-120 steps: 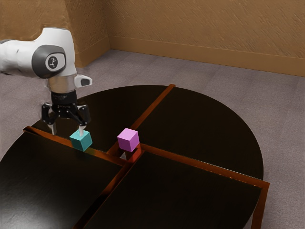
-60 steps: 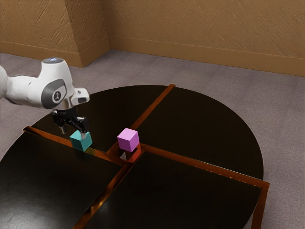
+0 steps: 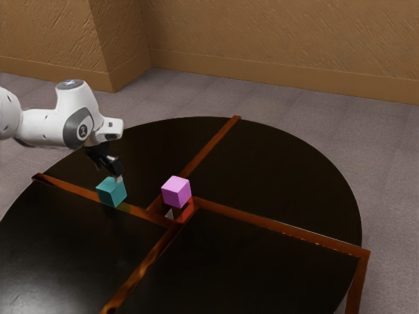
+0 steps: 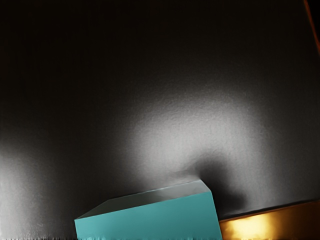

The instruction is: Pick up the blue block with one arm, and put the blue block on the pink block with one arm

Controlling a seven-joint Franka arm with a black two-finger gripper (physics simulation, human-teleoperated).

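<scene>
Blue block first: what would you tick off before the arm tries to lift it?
1. Hand at the blue block: ok, the gripper hangs tilted just above it.
2. Block held: not yet.
3. Block sits flat: ok, it rests on the table by the orange divider.
4. Pink block top free: ok, nothing lies on it.
5. Way across: probably ok, the two blocks stand apart with only the low divider near the path.
</scene>
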